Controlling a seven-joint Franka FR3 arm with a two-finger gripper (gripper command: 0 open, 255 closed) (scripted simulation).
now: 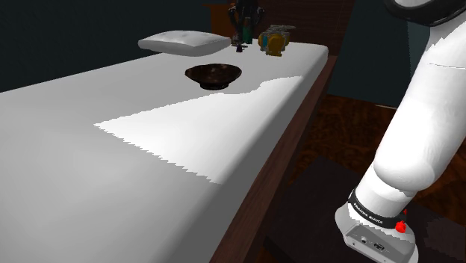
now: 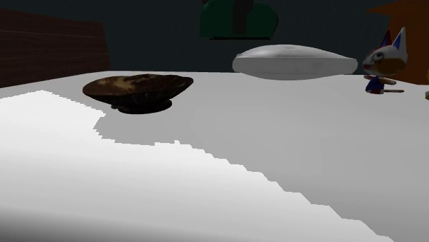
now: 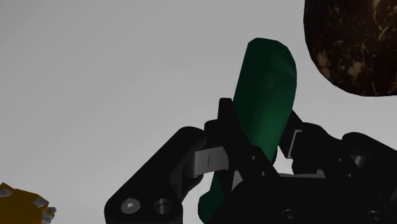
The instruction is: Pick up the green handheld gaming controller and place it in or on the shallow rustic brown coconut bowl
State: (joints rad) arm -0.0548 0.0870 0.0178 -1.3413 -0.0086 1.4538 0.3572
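1. A dark green, oblong handheld gaming controller [image 3: 267,89] is pictured clasped between the two black fingers of the end effector [image 3: 259,137]. The fingers are clenched on its lower part, so its rounded upper end is left projecting past the fingertips.
2. The controller is held in the air over the far part of a white-sheeted bed [image 1: 112,172] and is clear of the sheet. In the second exterior view its green body is seen high in the picture, above a flat white pillow [image 2: 295,62].
3. A shallow, mottled brown coconut bowl [image 1: 213,75] is set open side up on the bed, near the pillow. In the wrist view its rim is seen just beside the controller's free end, so the controller is judged not yet to be over the bowl's middle.
4. The lift is judged done and the placing not yet made.
5. A small fox-like toy figure [image 2: 385,65] is stood at the bed's far end, apart from the bowl.
6. Because the bowl's wall is low, release is judged safest once the long controller is centred, lest it tip off the rim.
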